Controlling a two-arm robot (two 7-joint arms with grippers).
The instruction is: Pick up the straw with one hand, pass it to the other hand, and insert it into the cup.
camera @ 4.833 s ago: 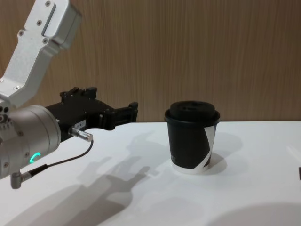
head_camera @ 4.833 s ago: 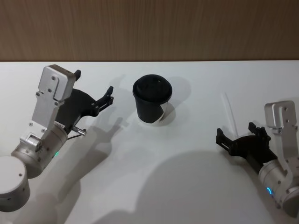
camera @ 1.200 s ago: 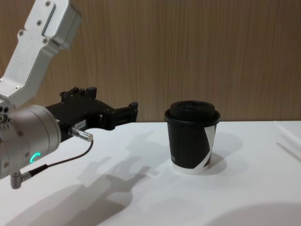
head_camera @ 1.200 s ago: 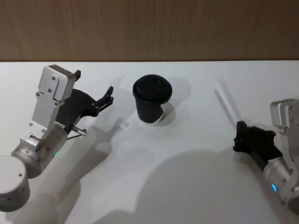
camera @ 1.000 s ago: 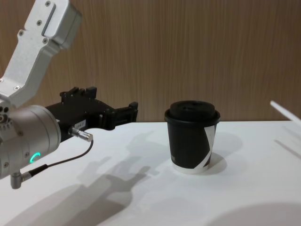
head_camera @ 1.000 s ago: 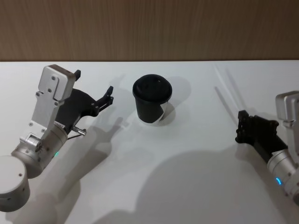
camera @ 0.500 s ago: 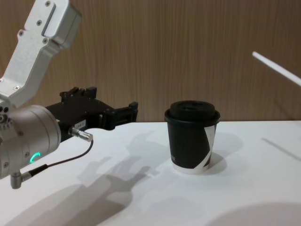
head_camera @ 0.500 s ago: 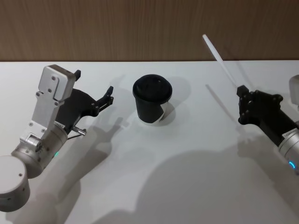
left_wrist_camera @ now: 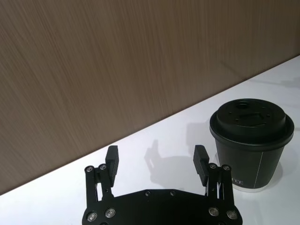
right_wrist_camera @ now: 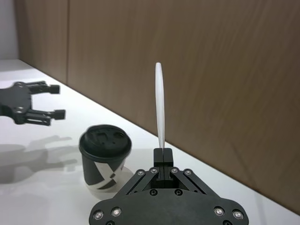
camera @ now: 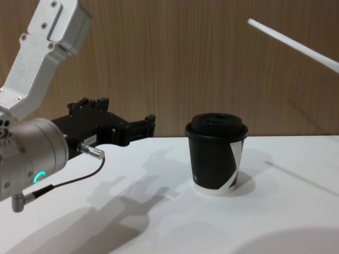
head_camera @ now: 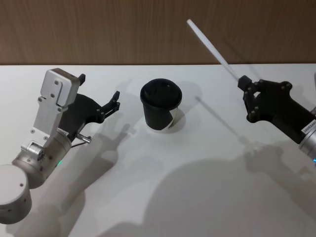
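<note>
The black cup [head_camera: 160, 106] with its black lid stands upright on the white table [head_camera: 163, 187], also seen in the chest view [camera: 216, 159]. My right gripper [head_camera: 245, 87] hovers above the table to the cup's right, shut on the lower end of the white straw [head_camera: 212, 47]. The straw slants up and toward the cup's side [camera: 294, 45]. In the right wrist view the straw [right_wrist_camera: 160, 103] rises from the shut gripper [right_wrist_camera: 162, 152], with the cup [right_wrist_camera: 104, 154] beyond it. My left gripper [head_camera: 100, 87] is open with nothing in it, left of the cup [left_wrist_camera: 251, 140].
A wooden wall [head_camera: 123, 29] runs along the table's far edge. A thin black cable with a metal plug [camera: 87, 151] hangs from the left arm. Shadows of both arms lie on the table's near half.
The right gripper has lifted the straw off the table and carried it up and toward the cup. The left arm and the cup have not moved.
</note>
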